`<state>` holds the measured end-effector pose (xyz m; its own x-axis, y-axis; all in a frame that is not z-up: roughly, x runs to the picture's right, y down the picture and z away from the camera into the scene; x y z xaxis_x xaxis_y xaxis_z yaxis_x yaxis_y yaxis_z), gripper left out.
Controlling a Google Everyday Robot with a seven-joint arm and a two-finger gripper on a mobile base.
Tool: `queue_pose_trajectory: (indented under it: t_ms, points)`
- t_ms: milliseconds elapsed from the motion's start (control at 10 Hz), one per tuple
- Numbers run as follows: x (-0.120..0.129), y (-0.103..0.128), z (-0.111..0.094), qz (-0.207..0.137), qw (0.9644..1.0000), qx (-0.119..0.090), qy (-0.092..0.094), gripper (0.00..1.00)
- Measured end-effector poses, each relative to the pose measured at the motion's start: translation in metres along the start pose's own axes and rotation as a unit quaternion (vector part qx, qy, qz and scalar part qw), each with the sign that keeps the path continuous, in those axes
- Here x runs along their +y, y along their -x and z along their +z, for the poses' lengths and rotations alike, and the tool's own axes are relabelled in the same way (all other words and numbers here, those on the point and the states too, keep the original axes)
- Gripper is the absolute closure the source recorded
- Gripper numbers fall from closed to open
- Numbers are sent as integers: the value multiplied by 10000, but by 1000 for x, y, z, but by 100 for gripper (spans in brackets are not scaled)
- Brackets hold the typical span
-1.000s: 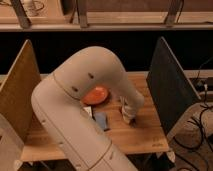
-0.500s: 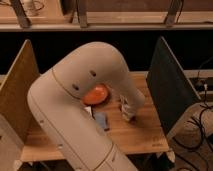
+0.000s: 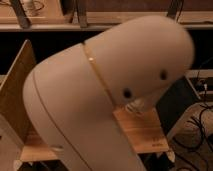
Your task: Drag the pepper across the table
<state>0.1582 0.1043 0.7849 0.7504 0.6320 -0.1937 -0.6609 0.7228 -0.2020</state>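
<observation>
Looking through the single camera view, we find the frame almost wholly filled by the robot's arm (image 3: 100,90), a pale, rounded shell with a thin gold seam (image 3: 97,72) running down it and two small dark holes (image 3: 127,93) on its right side. It sweeps from the lower left up to the upper right, and we judge it sits so large because the elbow is folded close to the lens while the far end reaches down toward the work surface.

Only slivers of the table (image 3: 142,131) show: a strip of pale planks at the lower right of the frame under the arm's bulge, and a smaller corner at the lower left. A tan wooden side panel (image 3: 15,85) stands at the left edge and a dark panel (image 3: 175,107) at the right, fencing the tabletop in. Dark cables (image 3: 200,125) trail at the far right, off the table.

The gripper is mostly hidden behind the arm, somewhere toward the middle right of the frame, so we cannot tell whether the claw is spread, pressed together or pinching anything. A small pale fitting (image 3: 135,106) peeks out beneath the shell, and it belongs to the gripper.

The pepper is out of sight; we cannot say where on the table it lies. The gripper has risen well above the tabletop, with progress impossible to gauge.
</observation>
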Motion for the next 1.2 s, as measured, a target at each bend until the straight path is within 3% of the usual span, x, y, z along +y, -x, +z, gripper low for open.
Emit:
queue_pose_trajectory:
  t_ms: [200,500,700,900,1200]
  points:
    - [-7,-27,-14,279,9995,-72,-86,100]
    - [-16,-80,-12,850,9963,109,-50,100]
    - [-22,-121,4,1432,9892,291,114,100]
    - [-23,-134,10,1613,9862,337,171,100]
    - [-22,-131,11,1601,9864,320,192,99]
